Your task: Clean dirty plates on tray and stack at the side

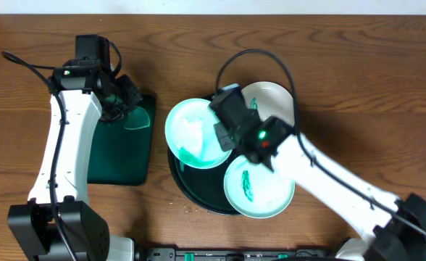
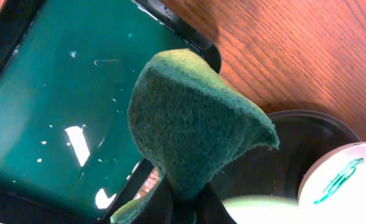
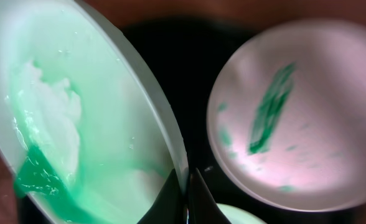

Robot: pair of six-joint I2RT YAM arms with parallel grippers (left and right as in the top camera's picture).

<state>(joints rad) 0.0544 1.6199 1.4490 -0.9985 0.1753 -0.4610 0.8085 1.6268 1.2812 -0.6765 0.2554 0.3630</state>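
my right gripper (image 3: 184, 183) is pinching the rim of the wet plate (image 3: 77, 124), tilted over the black tray (image 1: 198, 192). near plate (image 1: 260, 187) and far plate (image 1: 274, 98) sit there, both smeared green. left gripper (image 2: 182, 205) is clamped on the sponge (image 2: 195, 118) over the green tray (image 2: 40, 93).

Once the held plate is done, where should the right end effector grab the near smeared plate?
Pinch the thin rim of the near smeared plate: it lies flat, so only its edge can be gripped. Probably come from the outer right side of the tray, where that edge seems to overhang the tray's rim.
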